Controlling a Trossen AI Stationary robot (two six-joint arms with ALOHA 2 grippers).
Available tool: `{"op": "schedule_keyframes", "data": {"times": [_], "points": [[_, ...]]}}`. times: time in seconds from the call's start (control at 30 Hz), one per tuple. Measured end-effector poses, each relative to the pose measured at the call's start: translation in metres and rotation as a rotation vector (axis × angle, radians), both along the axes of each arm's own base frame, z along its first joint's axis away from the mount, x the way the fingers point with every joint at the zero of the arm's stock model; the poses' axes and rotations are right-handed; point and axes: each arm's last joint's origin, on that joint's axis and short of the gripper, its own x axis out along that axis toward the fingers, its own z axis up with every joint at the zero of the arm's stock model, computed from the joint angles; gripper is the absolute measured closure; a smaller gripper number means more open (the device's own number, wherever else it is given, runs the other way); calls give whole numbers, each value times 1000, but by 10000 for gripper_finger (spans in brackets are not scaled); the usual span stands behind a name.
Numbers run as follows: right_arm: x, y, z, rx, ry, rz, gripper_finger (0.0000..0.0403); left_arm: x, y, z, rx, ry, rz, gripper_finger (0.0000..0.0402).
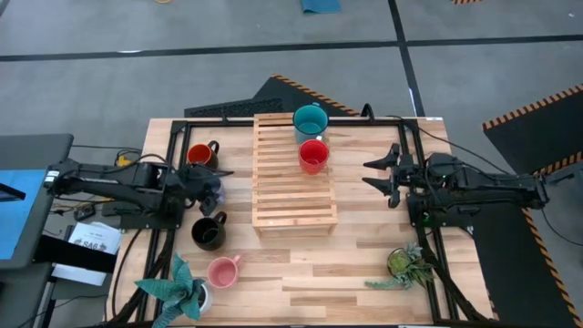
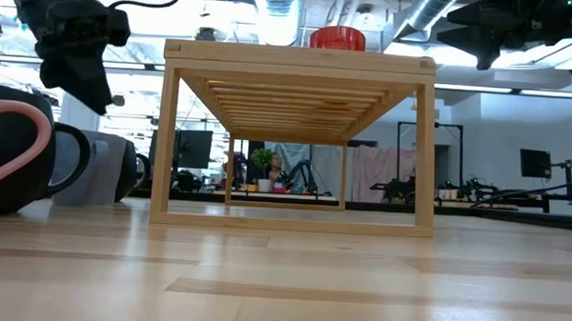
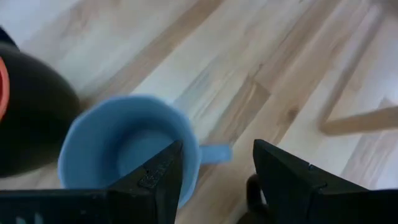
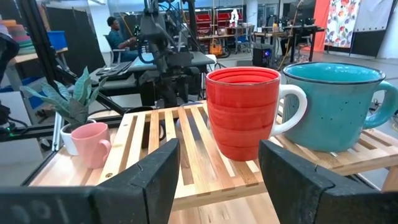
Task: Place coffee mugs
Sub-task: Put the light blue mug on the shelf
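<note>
A teal mug [image 1: 310,120] and a red mug [image 1: 312,155] stand upright on the far half of a slatted wooden rack [image 1: 293,196]. Left of the rack, on the table, stand a black mug with orange inside [image 1: 202,153], an all-black mug [image 1: 209,231] and a pink mug [image 1: 223,271]. My left gripper [image 3: 214,180] hovers open, tipped downward, over a grey-blue mug [image 3: 124,146]. The handle [image 3: 214,152] shows between its fingers. My right gripper [image 4: 217,180] waits open and level at the rack's right side, facing the red mug [image 4: 242,112].
One potted plant [image 1: 178,290] stands at the near left corner and another [image 1: 405,264] at the near right. A black frame [image 1: 410,137] borders the table. The rack's near half is bare. Beyond the table a person [image 4: 118,31] sits in the room.
</note>
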Motion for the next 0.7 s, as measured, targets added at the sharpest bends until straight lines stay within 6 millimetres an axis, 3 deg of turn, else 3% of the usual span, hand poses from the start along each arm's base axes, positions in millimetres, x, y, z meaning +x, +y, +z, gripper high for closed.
{"op": "schedule_keyframes", "data": {"times": [0.23, 0.7], "points": [[0, 0, -1, 4, 8, 0, 159, -3, -1, -18, -35, 60, 8, 223], [0, 0, -1, 5, 8, 0, 159, -11, -1, -23, -26, 174, -50, 223]]}}
